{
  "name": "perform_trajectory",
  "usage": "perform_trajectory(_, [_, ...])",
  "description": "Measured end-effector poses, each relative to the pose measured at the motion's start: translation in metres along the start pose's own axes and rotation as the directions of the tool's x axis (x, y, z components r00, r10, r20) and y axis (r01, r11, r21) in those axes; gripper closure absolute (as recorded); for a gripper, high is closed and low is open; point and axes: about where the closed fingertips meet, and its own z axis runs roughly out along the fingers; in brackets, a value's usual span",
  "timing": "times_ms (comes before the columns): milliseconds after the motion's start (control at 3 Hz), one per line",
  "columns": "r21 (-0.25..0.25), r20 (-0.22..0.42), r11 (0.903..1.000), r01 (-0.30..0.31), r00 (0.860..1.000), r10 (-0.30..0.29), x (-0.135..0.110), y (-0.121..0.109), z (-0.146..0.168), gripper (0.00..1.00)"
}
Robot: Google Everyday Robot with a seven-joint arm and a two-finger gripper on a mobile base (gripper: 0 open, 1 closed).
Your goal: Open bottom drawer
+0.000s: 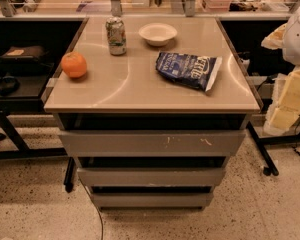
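The bottom drawer [151, 200] is the lowest and narrowest of three grey handle-less fronts under a beige counter; its plain front sits about in line with the others, with a dark gap above it. Above it are the mid-sized front [151, 177] and the widest front with white scuff marks [151, 143]. My open right gripper is in view at the right edge, and part of the arm shows.
On the counter top [140, 91] lie an orange [74, 64], a can [116, 35], a white bowl [157, 33] and a blue chip bag [187, 70]. A dark cart [15, 79] stands at the left, my right gripper and arm are at the right. Speckled floor [40, 214] lies in front.
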Motion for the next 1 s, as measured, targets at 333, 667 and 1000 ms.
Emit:
perform_trajectory(333, [0.002, 0.002, 1.0, -0.001, 1.0, 0.001, 0.0, 0.0, -0.001, 0.0])
perform_trajectory(667, [-0.024, 0.008, 0.9997, -0.002, 1.0, 0.003, 0.003, 0.012, 0.01, 0.0])
perform_trajectory(1000, [-0.089, 0.063, 0.9956, 0.027, 0.998, -0.022, 0.01, 0.058, 0.05, 0.0])
